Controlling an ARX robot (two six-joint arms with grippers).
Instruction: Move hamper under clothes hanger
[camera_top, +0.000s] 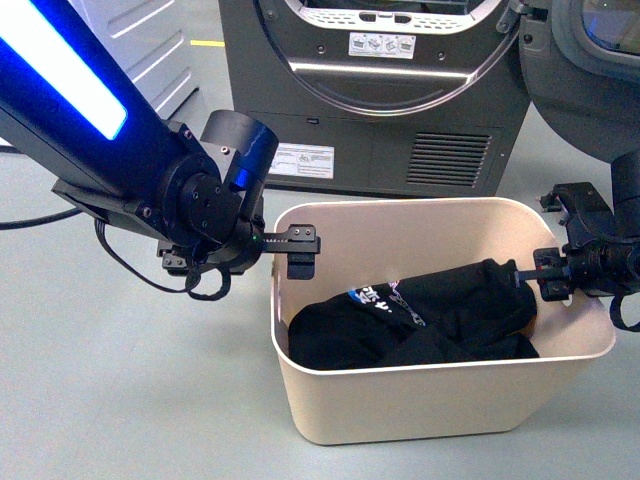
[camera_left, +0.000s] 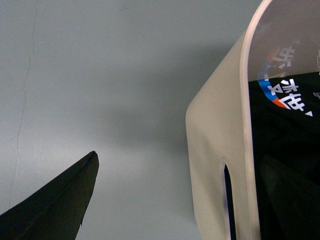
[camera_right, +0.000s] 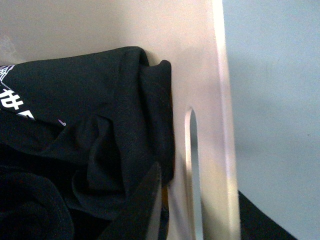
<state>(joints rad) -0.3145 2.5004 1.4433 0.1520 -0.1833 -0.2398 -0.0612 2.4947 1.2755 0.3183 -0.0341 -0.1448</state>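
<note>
The left claw (camera_top: 301, 252) is released: one finger hangs outside the left short wall of the hamper (camera_top: 420, 405), clear of it, with the wall between its jaws. The right claw (camera_top: 548, 278) straddles the opposite short wall by the slot (camera_right: 191, 165); I cannot tell whether it pinches. The hamper sits on the floor (camera_top: 120, 400) before the dryer (camera_top: 400, 140) with black clothes (camera_top: 430, 320) inside. Its long axis runs from arm to arm, both equally near. No rack is in view.

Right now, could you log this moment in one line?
beige plastic hamper: black clothes inside | left gripper: open, straddling wall | right gripper: straddling wall
</note>
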